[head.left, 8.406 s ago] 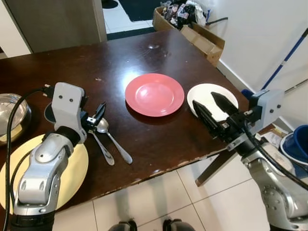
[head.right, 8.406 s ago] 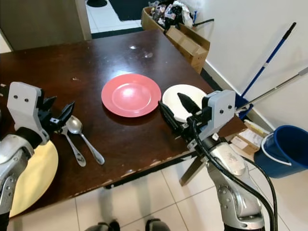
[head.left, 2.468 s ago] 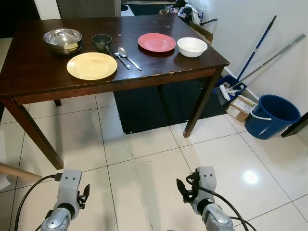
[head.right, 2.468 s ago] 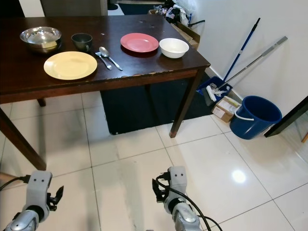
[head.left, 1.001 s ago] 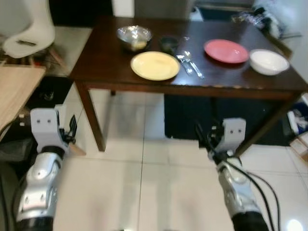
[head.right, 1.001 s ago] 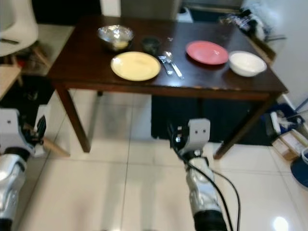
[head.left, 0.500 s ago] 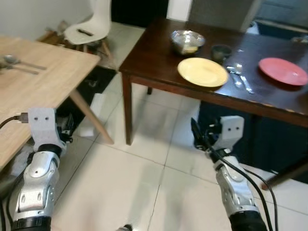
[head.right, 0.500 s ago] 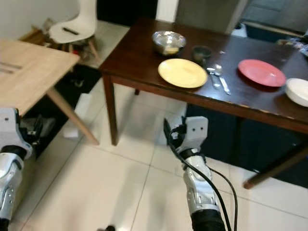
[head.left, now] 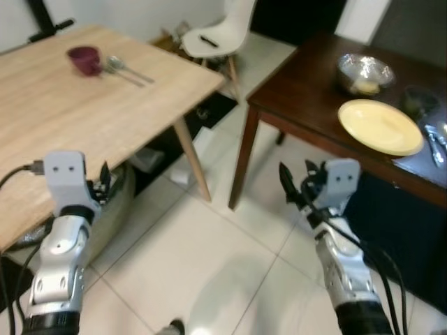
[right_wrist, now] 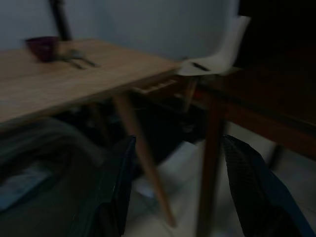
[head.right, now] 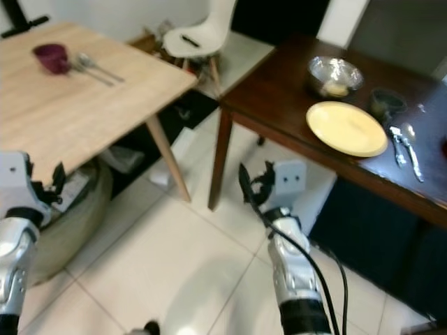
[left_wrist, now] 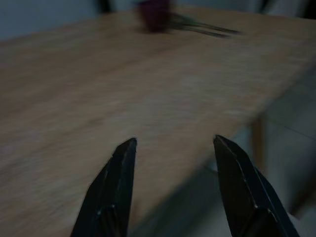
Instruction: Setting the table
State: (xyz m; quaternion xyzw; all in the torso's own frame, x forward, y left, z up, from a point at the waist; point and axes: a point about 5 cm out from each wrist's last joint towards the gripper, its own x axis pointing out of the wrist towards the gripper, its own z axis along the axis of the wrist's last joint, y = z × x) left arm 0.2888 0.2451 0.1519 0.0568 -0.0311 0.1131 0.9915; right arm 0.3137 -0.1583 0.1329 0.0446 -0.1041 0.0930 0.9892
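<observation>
A light wooden table [head.left: 84,112] stands at my left and carries a maroon cup [head.left: 85,59] with spoons [head.left: 126,68] beside it. To my right, a dark table [head.left: 307,91] holds a yellow plate [head.left: 380,126], a steel bowl [head.left: 364,72], a small dark bowl [head.left: 418,101] and spoons [head.left: 436,136]. My left gripper [left_wrist: 174,139] is open and empty, low by the wooden table's near edge. In front of the dark table's corner hangs my right gripper [right_wrist: 179,139], open with nothing held.
A white chair [head.left: 220,31] stands between the far ends of the two tables. A rounded grey-green open bin lies under the wooden table near my left arm. White tiled floor [head.left: 181,258] runs between the tables.
The camera has swung left: the wooden table now fills the left side and the dark table has slid to the right edge. Both grippers stay open and empty.
</observation>
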